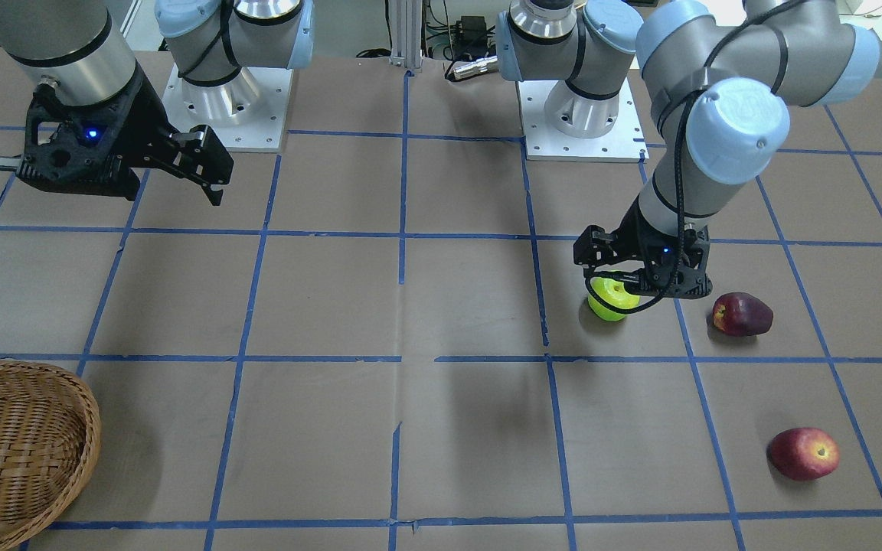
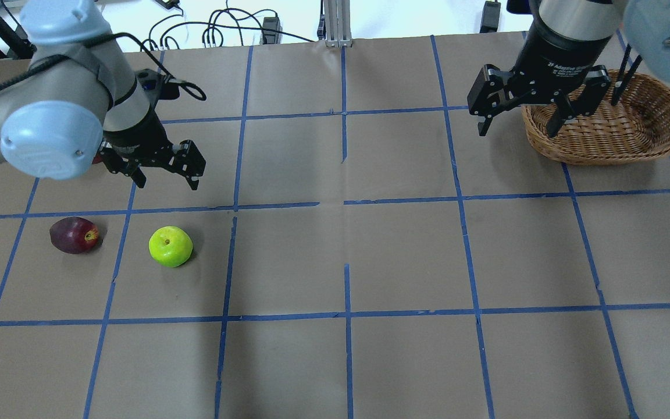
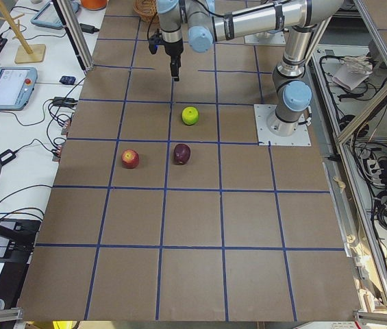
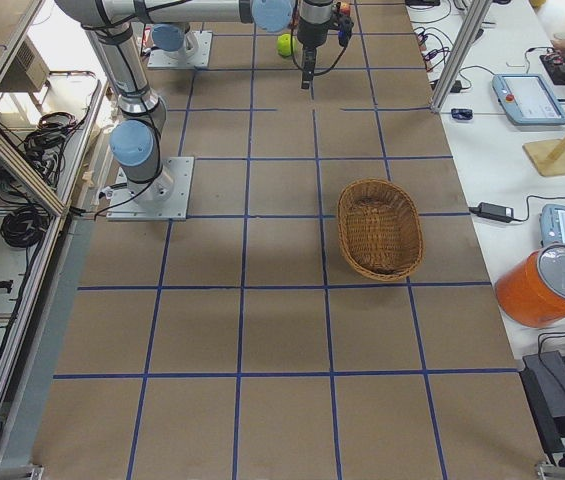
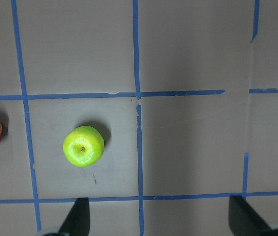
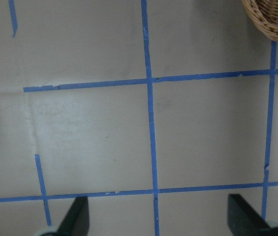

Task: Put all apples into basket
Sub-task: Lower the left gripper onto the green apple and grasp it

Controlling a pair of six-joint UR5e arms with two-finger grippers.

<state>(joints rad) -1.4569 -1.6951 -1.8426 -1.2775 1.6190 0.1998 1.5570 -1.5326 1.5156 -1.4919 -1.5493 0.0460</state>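
The yellow-green apple and the maroon apple lie on the table's left part. The red apple lies farther out; in the overhead view my left arm hides it. My left gripper is open and empty, hovering above the table near the green apple, which lies left of and ahead of its fingertips. The wicker basket stands at the far right with nothing in it. My right gripper is open and empty, raised just left of the basket, whose rim shows in its wrist view.
The table is brown paper with a grid of blue tape. Both arm bases stand at the robot's edge. Tablets, cables and an orange drum lie on a side bench beyond the table.
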